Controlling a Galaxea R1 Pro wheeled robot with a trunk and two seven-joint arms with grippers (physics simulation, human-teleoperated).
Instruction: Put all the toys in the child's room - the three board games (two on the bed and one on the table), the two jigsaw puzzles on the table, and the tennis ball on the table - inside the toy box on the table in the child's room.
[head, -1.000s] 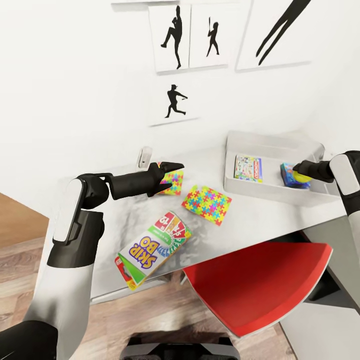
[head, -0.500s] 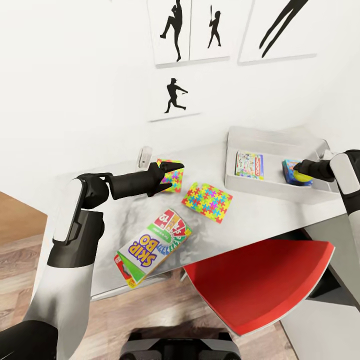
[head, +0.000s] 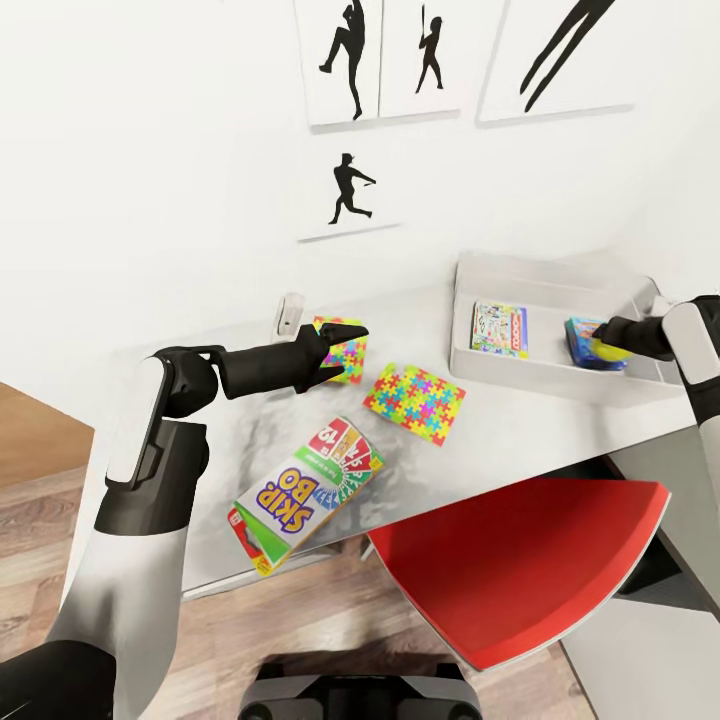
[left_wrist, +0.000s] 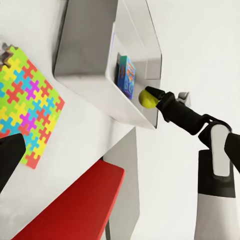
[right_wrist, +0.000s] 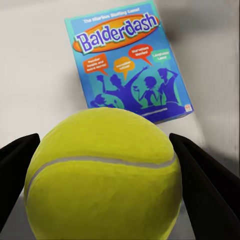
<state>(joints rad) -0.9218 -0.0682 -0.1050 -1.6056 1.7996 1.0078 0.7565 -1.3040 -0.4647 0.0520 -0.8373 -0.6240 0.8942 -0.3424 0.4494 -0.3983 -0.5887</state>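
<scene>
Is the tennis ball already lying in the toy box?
Not yet: the right tool holds the tennis ball above the toy box, over the blue game box.

Open grey floor inside the toy box (head: 470, 345) between the Monopoly box (head: 499, 329) and the blue Balderdash box (right_wrist: 127, 65), bare surface (head: 520, 425) in front of its near wall, red chair (head: 520, 565) crowding the edge below, right end effector (head: 606, 343) with ball (right_wrist: 102, 172) above the blue box.

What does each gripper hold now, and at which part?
The right gripper holds the tennis ball by its two opposite sides, above the toy box. The left gripper holds nothing.
</scene>
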